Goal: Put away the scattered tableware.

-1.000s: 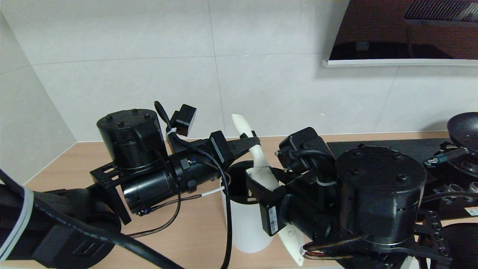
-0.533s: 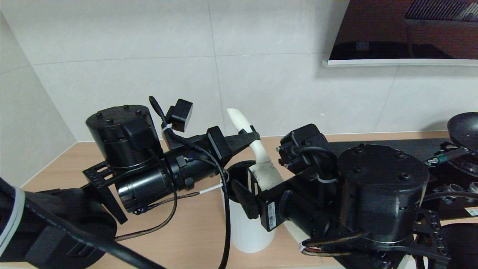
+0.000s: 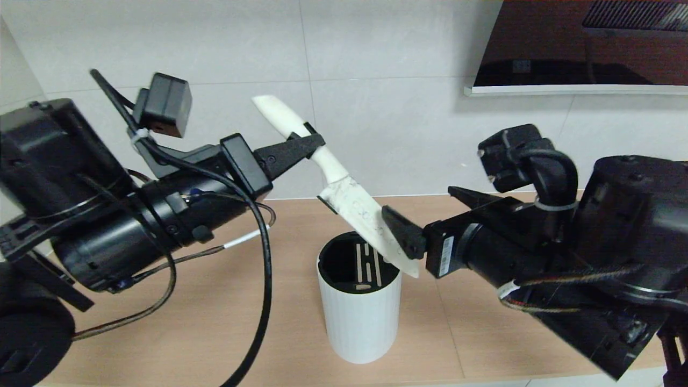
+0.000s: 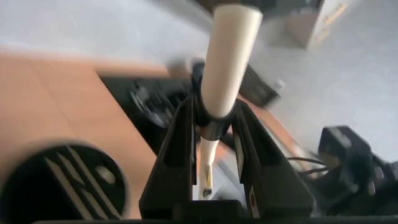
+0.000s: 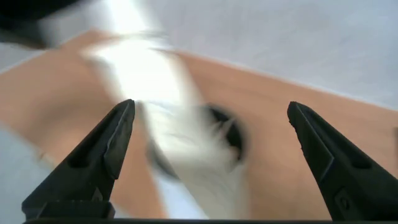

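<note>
Gripping the white knife (image 3: 360, 215) by its handle, your left gripper (image 3: 325, 169) hangs above the white knife block (image 3: 359, 317). Its jaws are clamped tight so the blade slants down toward the slotted top, the tip just over the block's rim. Your right gripper (image 3: 422, 207) sits beside the blade above the block, jaws wide apart and empty, drawing back after letting go of the knife. The block stands upright on the tabletop (image 3: 215, 322).

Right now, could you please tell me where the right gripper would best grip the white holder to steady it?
Probably the ribbed side wall of the white holder, below its slotted top, with the right gripper coming in level from the robot's right. It stands upright and round, and the knife slants over its top.
</note>
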